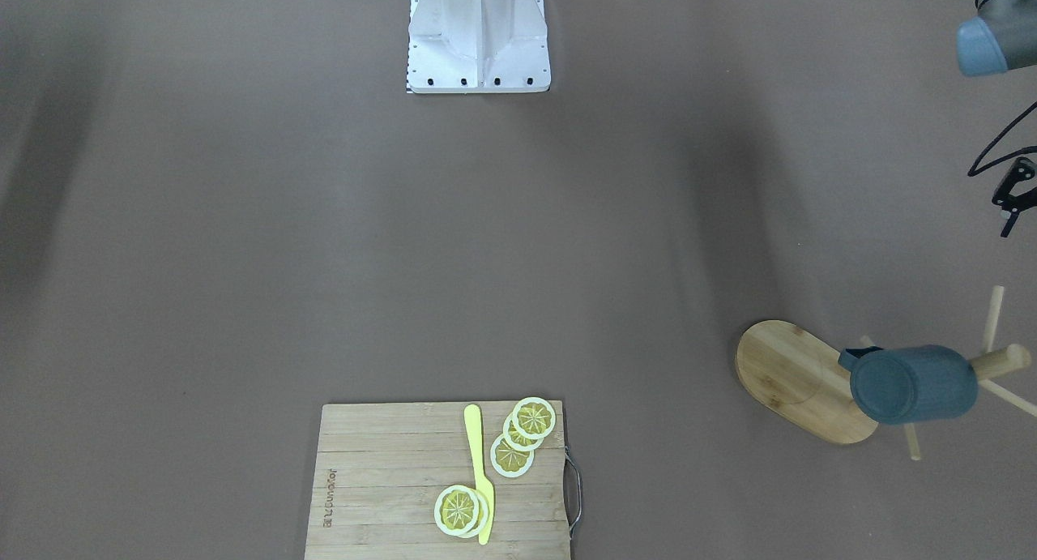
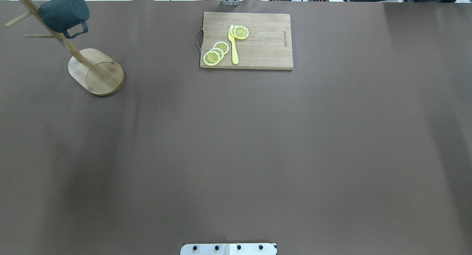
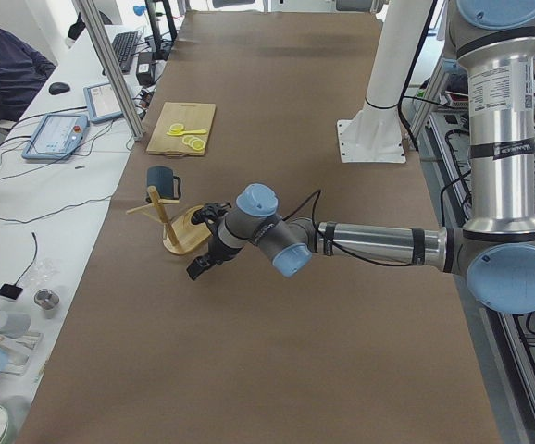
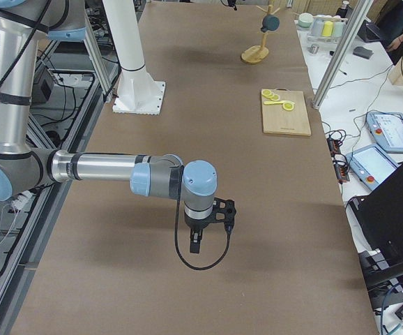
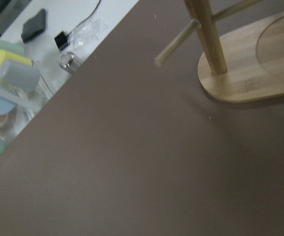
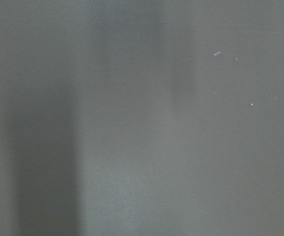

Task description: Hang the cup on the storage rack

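The dark teal cup [image 1: 915, 386] hangs by its handle on a peg of the bamboo storage rack [image 1: 790, 374], mouth turned toward the post. It also shows in the overhead view [image 2: 62, 13] on the rack [image 2: 99, 72] at the table's far left corner. My left gripper [image 1: 1013, 199] is only partly in view at the frame edge, apart from the cup and empty; in the exterior left view [image 3: 203, 264] it hovers beside the rack's base [image 3: 186, 236]. I cannot tell if it is open. My right gripper [image 4: 196, 241] shows only in the exterior right view, far from the rack.
A rectangular wooden cutting board [image 2: 265, 44] with lemon slices [image 2: 215, 52] and a yellow knife [image 2: 233, 44] lies at the table's far middle. The robot's white base [image 1: 478, 41] stands at the near edge. Cups and clutter sit on a side bench [image 5: 14, 73] beyond the rack.
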